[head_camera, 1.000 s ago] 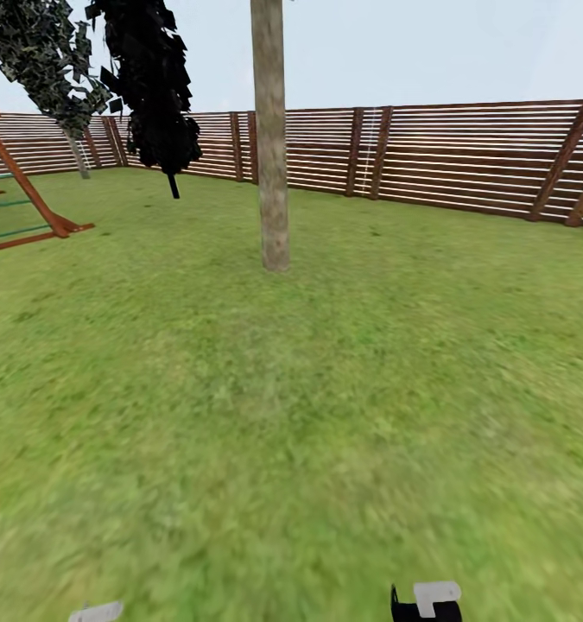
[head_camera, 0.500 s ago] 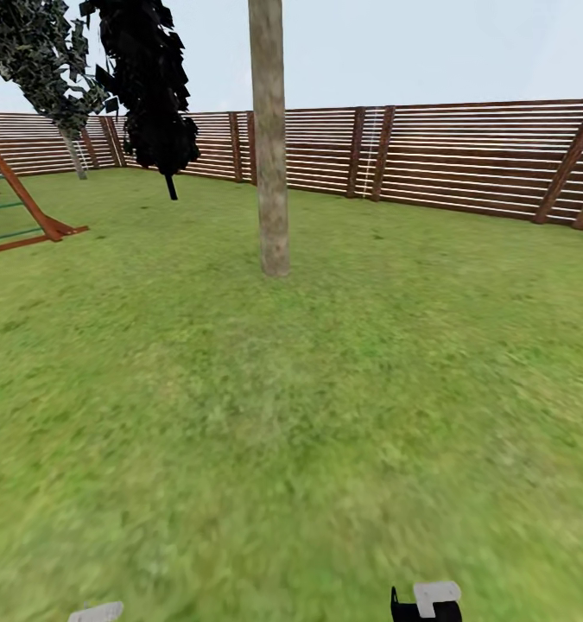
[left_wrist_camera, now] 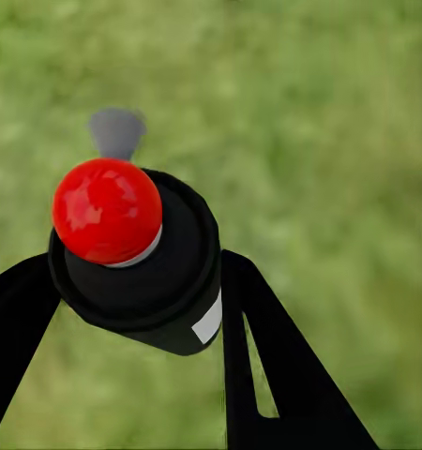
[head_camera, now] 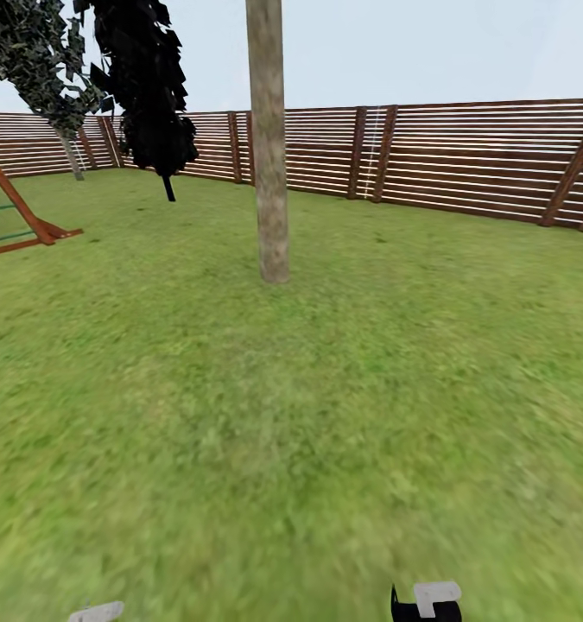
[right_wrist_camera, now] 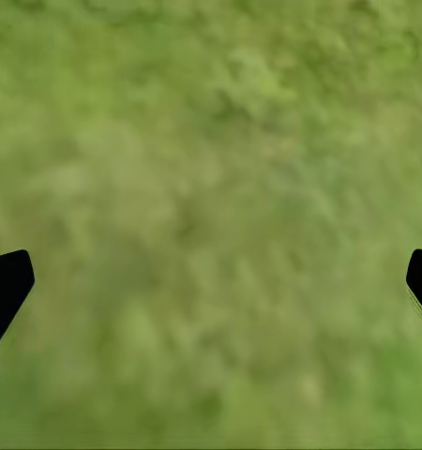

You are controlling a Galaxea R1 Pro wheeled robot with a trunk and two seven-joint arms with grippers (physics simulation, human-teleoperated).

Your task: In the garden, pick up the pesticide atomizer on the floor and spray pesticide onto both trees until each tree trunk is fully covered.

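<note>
The pesticide atomizer [left_wrist_camera: 141, 253], a small black bottle with a red top and a white label, sits between the two black fingers of my left gripper [left_wrist_camera: 136, 281], which is shut on it above blurred grass. My right gripper [right_wrist_camera: 211, 281] is open, its fingertips wide apart over bare lawn. In the head view one tree trunk [head_camera: 269, 147], thick and pale grey-brown, stands straight ahead in the garden lawn [head_camera: 326, 389], several metres off. A second tree [head_camera: 34, 60] with patchy green leaves stands far back at the left by the fence. The stone floor is out of view, and no pesticide shows on the trunk.
A near-black tree [head_camera: 148, 86] stands left of the trunk. A brown slatted fence [head_camera: 464, 160] closes the back and right. A red-brown wooden play frame [head_camera: 19, 212] sits at the left edge. Parts of my arms [head_camera: 425, 602] show at the bottom edge.
The whole head view has shifted: the trunk sits slightly lower and larger, and the play frame has slid left, so the camera has moved forward. The grippers keep their places.
</note>
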